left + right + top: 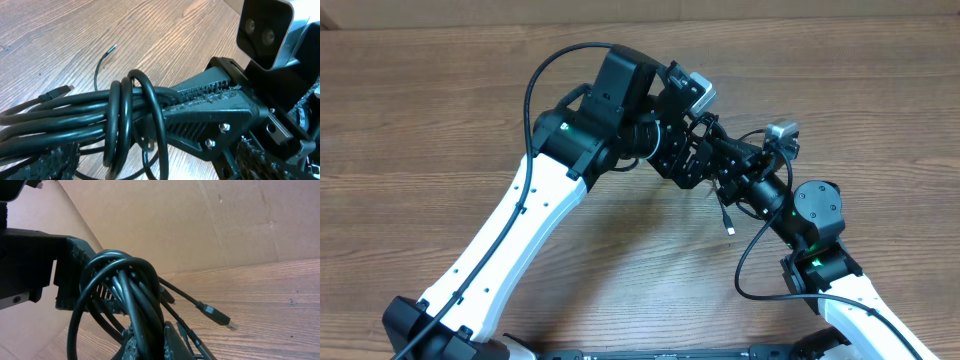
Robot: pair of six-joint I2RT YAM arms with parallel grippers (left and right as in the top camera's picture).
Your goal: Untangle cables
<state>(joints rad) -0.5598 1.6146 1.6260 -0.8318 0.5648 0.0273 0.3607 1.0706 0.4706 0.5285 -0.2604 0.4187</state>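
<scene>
The cables (75, 107) are a bunch of black cords looped into a knot, held above the wooden table. My right gripper (155, 340) is shut on the bunch, which passes up between its pads. From the overhead view, one plug end (728, 222) dangles below the right gripper (718, 168). My left gripper (155, 165) stands wide open, with its rough pads (57, 160) on either side of the bunch and nothing pinched. In the left wrist view the right gripper's ribbed fingers (210, 112) reach into the knot. A silvery plug (220, 317) sticks out to the right.
A thin loose cord end (105, 55) hangs above the wooden table (420, 100). A cardboard wall (200, 220) stands behind the table. Both arms meet at the table's middle, their wrist cameras (698, 92) close together.
</scene>
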